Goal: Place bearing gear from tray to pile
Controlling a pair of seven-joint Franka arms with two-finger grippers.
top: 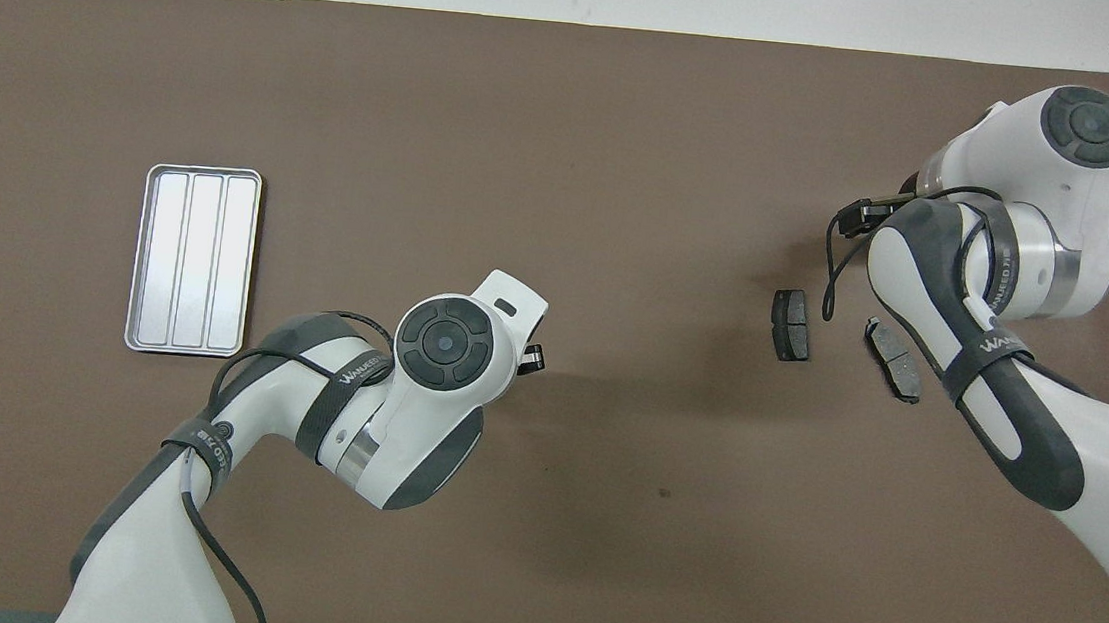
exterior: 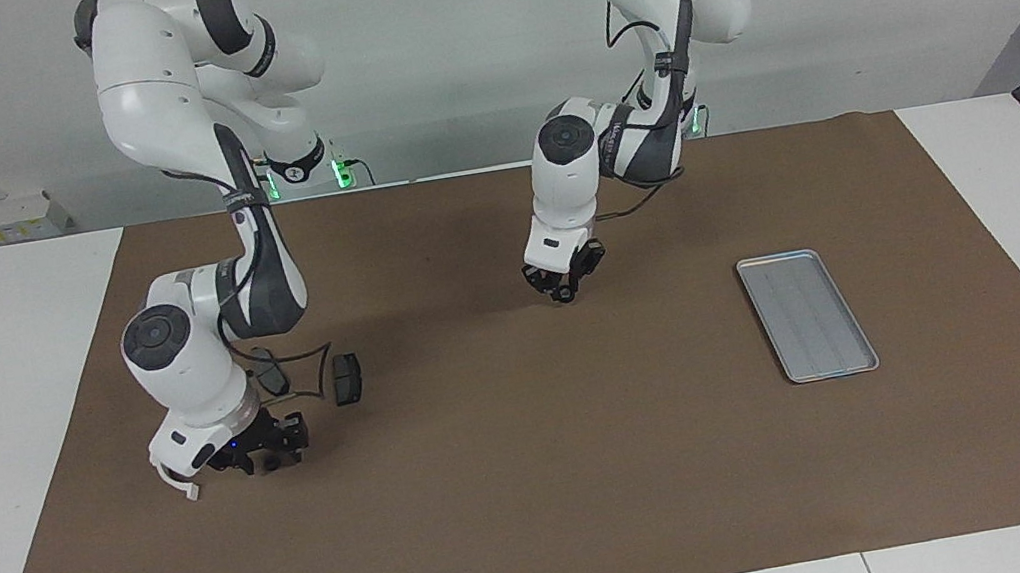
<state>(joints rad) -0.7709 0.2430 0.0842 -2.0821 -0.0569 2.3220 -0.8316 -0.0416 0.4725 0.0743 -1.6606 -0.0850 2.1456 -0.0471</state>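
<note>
Hanging left pincer (exterior: 561,293): waiting over tabletop (exterior: 540,484); closure cannot be told.
Right pincer (exterior: 267,454): low beside pile (exterior: 347,379); open.
Risk: white arc (exterior: 166,476) snagging, dragged away.
</note>
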